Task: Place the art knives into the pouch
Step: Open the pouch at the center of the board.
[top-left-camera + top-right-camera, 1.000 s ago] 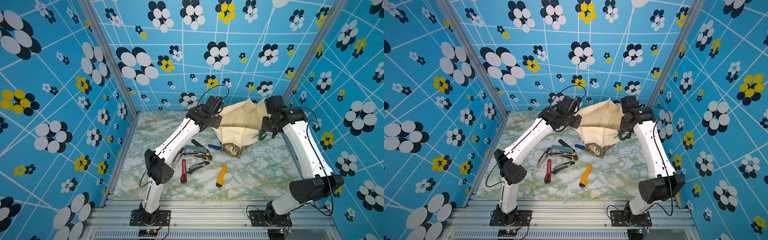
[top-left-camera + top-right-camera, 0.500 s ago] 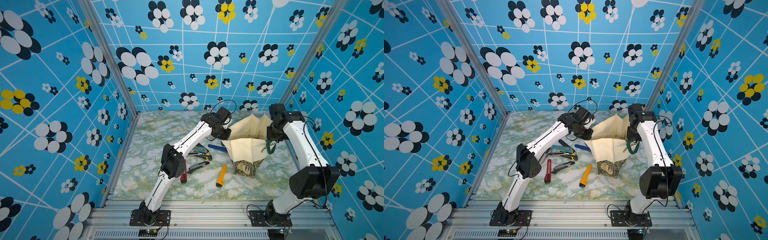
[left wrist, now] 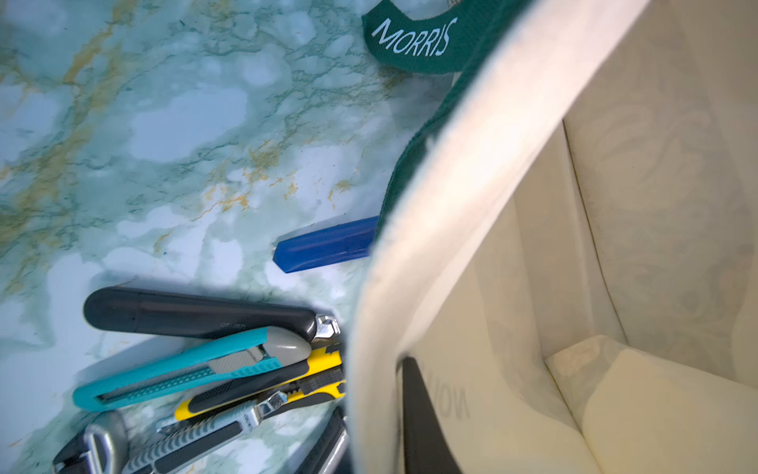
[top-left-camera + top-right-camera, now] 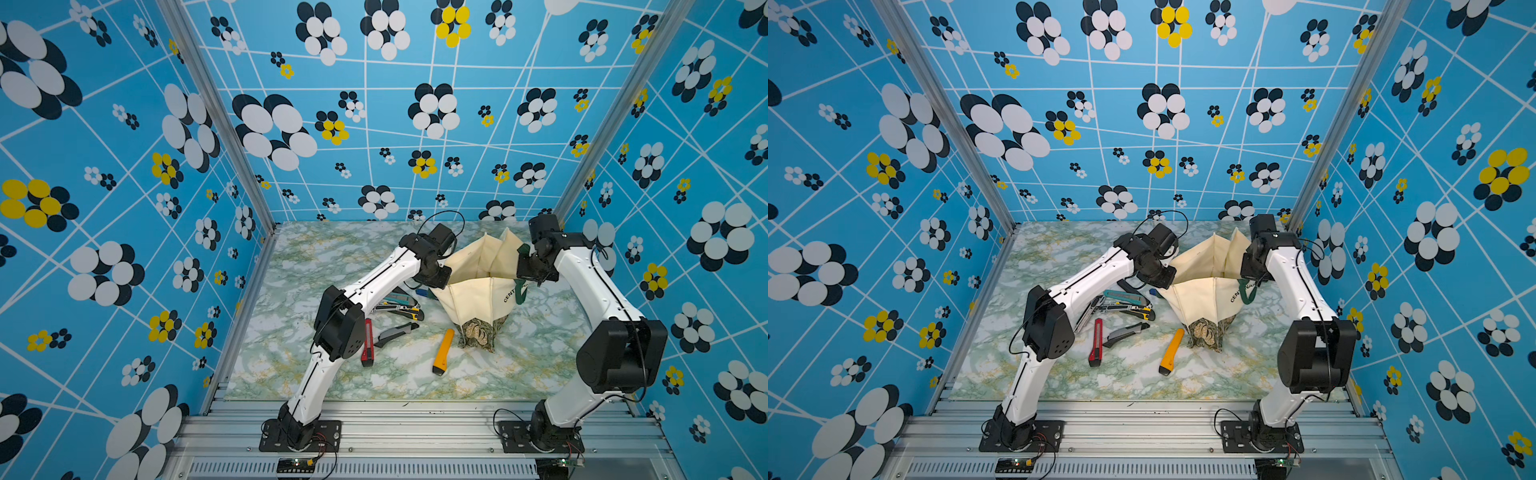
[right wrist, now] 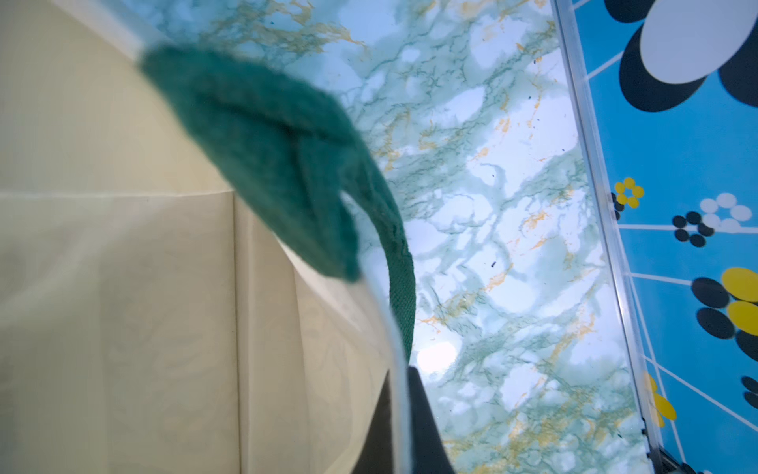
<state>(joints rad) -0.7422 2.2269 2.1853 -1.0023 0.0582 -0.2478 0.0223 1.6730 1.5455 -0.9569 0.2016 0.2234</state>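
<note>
Pouch gapes between left hand and right hand (each pinching it).

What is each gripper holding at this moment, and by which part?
Both hold the pouch by its top rim: the left gripper pinches one side of the opening, the right gripper the opposite side, beside a green handle.

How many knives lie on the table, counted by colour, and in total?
orange knife: 1
red knife: 1
blue knife: 1
teal knife: 1
black knife: 1
grey knife: 1
yellow and black knives: 2
silver knives: 2
Total: 10
</note>
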